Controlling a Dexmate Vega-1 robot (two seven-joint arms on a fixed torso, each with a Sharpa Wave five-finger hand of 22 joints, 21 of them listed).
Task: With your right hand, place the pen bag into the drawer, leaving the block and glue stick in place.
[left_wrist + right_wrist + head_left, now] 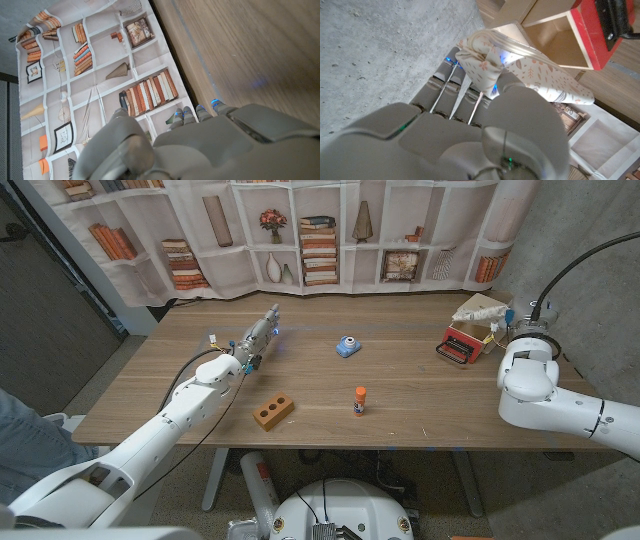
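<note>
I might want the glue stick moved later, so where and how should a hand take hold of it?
Pinch the glue stick around its white body just under the orange cap, coming down from above. It stands upright and narrow on the table, apart from the brick-coloured block, so both sides look free for fingers.

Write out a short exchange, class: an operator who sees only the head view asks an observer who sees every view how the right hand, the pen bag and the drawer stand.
Operator: I see something pale by the red drawer. Is it gripped?
Observer: Yes. In the right wrist view the right hand grips one end of the pen bag, a pale cloth with a leaf print.
Operator: Is the drawer ready for it?
Observer: The drawer is open. The part of its wooden inside that shows is bare, and the bag is still outside it.
Operator: Is the left hand carrying anything?
Observer: No. In the left wrist view the left hand holds nothing, with its fingers straight.
</note>
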